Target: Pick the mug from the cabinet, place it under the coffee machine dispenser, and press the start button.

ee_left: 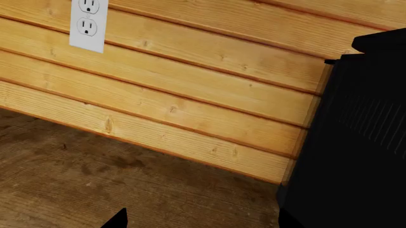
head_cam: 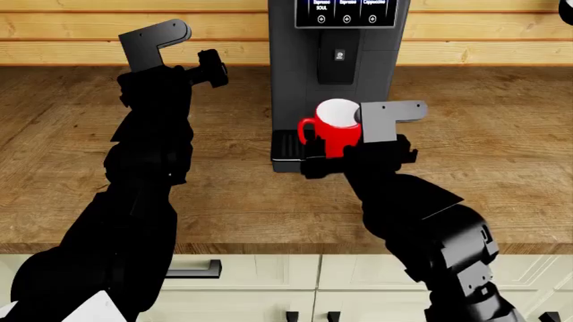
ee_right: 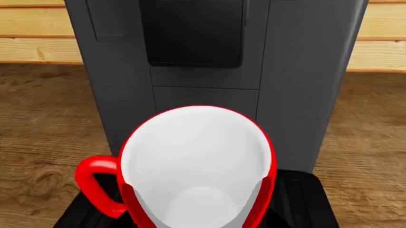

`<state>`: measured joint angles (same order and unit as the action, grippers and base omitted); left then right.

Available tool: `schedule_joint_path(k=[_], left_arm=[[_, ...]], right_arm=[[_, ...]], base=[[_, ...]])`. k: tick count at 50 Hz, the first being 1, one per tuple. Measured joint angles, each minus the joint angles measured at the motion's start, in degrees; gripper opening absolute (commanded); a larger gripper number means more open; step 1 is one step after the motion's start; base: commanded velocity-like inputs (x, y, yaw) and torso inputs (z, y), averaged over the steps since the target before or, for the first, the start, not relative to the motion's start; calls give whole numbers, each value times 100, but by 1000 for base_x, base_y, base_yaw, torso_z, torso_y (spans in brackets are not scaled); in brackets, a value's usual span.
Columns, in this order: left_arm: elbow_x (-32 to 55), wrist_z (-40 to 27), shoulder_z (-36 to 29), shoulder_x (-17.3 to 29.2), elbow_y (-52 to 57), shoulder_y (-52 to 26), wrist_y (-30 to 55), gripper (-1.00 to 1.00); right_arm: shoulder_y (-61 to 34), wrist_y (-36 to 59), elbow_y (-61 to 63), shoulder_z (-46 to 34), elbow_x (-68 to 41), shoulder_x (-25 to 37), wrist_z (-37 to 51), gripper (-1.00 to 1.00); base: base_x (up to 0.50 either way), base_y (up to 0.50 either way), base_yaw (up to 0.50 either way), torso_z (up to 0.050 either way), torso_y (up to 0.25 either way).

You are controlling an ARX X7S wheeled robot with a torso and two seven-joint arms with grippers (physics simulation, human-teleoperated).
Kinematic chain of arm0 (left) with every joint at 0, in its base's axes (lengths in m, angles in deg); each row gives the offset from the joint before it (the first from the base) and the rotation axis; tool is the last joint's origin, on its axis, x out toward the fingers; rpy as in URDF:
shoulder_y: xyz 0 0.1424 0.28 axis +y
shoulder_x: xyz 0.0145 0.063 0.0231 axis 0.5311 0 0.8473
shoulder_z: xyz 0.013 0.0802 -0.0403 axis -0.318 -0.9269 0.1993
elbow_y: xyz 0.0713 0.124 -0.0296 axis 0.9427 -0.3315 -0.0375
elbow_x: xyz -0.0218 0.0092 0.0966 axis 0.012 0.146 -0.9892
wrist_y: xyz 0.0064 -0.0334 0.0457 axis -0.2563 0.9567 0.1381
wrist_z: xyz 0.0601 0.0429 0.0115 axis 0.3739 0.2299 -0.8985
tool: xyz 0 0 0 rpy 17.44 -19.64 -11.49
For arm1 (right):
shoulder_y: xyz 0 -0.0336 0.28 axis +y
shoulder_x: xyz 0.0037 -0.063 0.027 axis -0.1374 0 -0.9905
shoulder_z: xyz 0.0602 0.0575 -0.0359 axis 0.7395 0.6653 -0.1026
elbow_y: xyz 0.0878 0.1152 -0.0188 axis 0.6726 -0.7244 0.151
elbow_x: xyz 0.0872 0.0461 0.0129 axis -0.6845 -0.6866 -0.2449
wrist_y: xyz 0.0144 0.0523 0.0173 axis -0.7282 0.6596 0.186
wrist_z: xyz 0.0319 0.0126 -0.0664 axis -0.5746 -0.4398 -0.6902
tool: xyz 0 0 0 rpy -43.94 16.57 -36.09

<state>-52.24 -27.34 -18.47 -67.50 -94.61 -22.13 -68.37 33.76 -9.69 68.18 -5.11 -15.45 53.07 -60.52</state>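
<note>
While upright, the mug point(head_cam: 337, 129) shows glossy red, white inside

Left arm reaching up toward eleven o'clock, left gripper point(head_cam: 211, 69) hanging free, its state unclear. Right arm extending toward twelve, right gripper point(head_cam: 345, 151) at the mug point(head_cam: 337, 131).

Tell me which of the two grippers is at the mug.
The right gripper: it is at the red mug over the drip tray. The left gripper hangs apart, beside the coffee machine.
</note>
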Motion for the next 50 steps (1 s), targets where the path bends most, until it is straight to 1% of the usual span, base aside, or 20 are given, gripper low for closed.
schedule_joint_path(k=[8, 19, 30, 48, 49, 50], left_arm=[[-1, 2, 4, 0, 0, -1, -3, 100], [-3, 0, 3, 0, 0, -1, -8, 100], [2, 1, -2, -1, 0, 2, -14, 100], [7, 1, -15, -2, 0, 2, -12, 100], [7, 0, -16, -2, 0, 2, -13, 100], [8, 0, -16, -2, 0, 3, -13, 100]], right_arm=[[5, 163, 110, -29, -46, 23, 93, 100], [160, 557, 451, -149, -505, 81, 289, 100], [132, 849, 817, -142, -740, 149, 520, 100], [175, 1626, 1971, 305, -1225, 334, 1397, 100], [163, 1647, 2016, 318, -1242, 339, 1423, -100], [147, 1661, 2059, 327, -1255, 345, 1441, -100]], base=[[0, 0, 0, -1, 0], [0, 0, 0, 0, 0], [0, 0, 0, 0, 0], [0, 0, 0, 0, 0], [0, 0, 0, 0, 0], [0, 0, 0, 0, 0]])
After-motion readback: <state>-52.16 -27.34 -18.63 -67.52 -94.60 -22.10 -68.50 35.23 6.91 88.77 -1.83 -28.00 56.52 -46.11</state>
